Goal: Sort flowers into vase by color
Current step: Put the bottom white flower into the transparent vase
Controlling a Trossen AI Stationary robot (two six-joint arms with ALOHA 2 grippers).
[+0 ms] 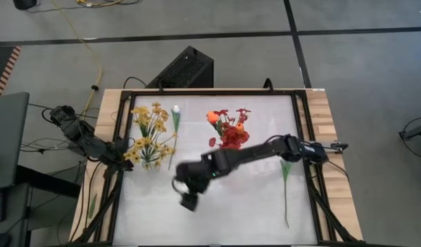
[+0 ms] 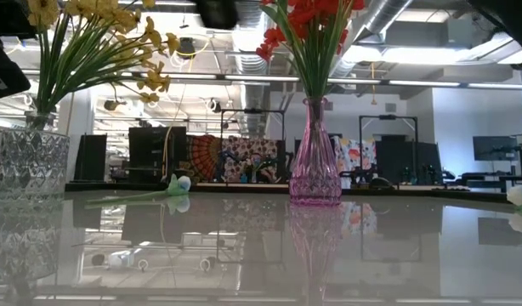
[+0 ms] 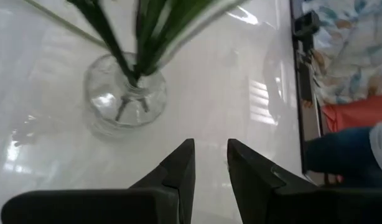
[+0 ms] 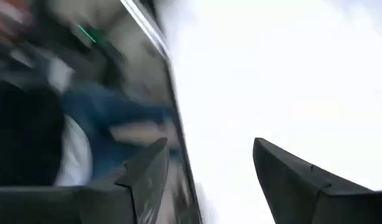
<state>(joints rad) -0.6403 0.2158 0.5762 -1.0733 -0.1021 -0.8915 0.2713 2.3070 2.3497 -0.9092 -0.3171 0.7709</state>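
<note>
The right gripper (image 1: 188, 203) hangs wide and empty over the near middle of the table, between picks. 2 flowers remain loose: a white tulip (image 1: 175, 112) just right of the clear vase (image 1: 150, 162), a green-stemmed flower (image 1: 286, 180) at right. The left gripper (image 3: 209, 163), narrow and empty, waits by the clear vase. Next calls for reaching one stem.

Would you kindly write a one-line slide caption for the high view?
Yellow flowers and red flowers stand in vases; white tulip lies between; right gripper hovers open mid-table.
</note>
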